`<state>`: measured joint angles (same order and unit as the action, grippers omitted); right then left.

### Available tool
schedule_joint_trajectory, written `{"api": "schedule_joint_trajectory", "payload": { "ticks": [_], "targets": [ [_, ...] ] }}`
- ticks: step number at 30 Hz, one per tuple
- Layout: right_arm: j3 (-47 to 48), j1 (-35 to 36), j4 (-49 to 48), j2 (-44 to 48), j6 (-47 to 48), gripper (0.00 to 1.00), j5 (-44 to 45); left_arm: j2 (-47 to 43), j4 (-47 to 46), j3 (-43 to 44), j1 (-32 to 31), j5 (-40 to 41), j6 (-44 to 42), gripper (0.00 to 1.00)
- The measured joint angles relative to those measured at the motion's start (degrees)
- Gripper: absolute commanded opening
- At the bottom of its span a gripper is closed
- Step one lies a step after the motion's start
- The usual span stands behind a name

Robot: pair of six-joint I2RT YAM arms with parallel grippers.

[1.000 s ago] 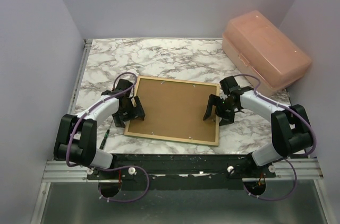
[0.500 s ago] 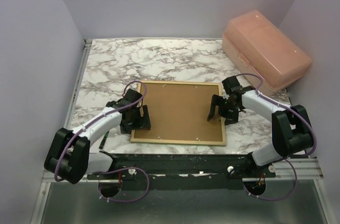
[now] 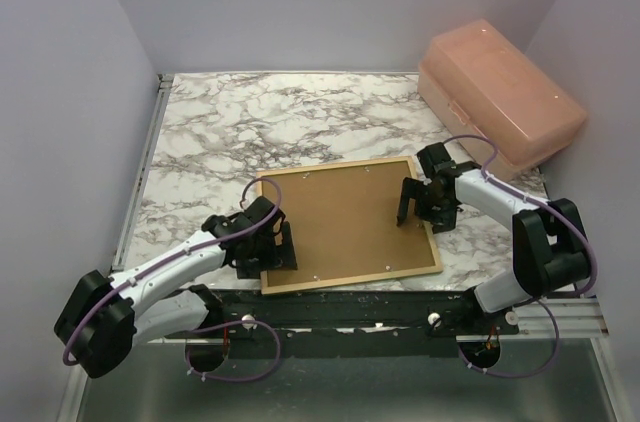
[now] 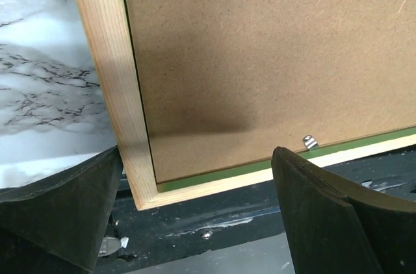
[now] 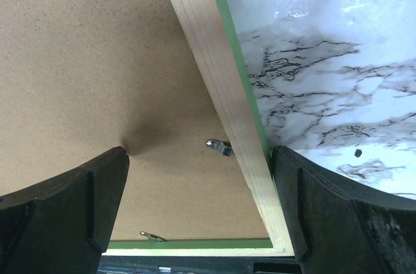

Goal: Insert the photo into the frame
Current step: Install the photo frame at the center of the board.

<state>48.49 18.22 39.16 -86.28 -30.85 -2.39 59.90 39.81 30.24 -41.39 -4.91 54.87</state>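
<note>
One frame (image 4: 107, 60) corner overhangs the table's (image 3: 220, 122) near edge — black bar beyond.

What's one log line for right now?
frame: wood back up, backing board in | left fingers: open, over near-left corner | right fingers: open, over right rail

Desk (image 3: 300, 112): glossy white marble-pattern top, grey veining.
Walls (image 3: 330, 2): plain pale lavender at back, left and right; even, soft light.
Metal strip (image 3: 148, 157): along the desk's left edge.
Black bar (image 3: 350, 304) and aluminium rail (image 3: 575, 320): near edge.
Salmon-pink lidded plastic box (image 3: 500, 97): far right corner.
Grey panel (image 3: 350, 387): below the rail.
</note>
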Motion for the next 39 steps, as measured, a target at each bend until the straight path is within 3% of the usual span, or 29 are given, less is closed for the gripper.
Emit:
{"api": "schedule_joint_trajectory", "payload": {
  "ticks": [9,17,22,26,34,36,39],
  "targets": [
    [0.9,0.2,0.2,-0.9,-0.2,1.0,0.2,6.8,4.9,10.2,4.7,5.9,-0.1,0.98],
    [0.9,0.2,0.2,-0.9,-0.2,1.0,0.2,18.7,4.2,17.7,14.1,9.7,-5.7,0.9],
    [0.9,0.2,0.2,-0.9,-0.2,1.0,0.2,24.9,3.9,22.1,16.3,11.0,-8.8,0.84],
    [0.9,0.2,0.1,-1.2,-0.2,1.0,0.2,28.1,3.1,24.2,16.5,11.0,-10.2,0.72],
    [0.9,0.2,0.0,-1.2,-0.1,1.0,-0.2,33.5,2.1,27.2,17.4,10.8,-13.0,0.62],
    [0.9,0.2,-0.1,-1.2,-0.1,1.0,-0.5,33.9,2.2,27.7,17.6,10.9,-13.4,0.56],
    [0.9,0.2,-0.2,-1.2,-0.1,1.0,-1.0,35.2,3.2,29.4,18.0,11.4,-14.0,0.38]
  ]
}}
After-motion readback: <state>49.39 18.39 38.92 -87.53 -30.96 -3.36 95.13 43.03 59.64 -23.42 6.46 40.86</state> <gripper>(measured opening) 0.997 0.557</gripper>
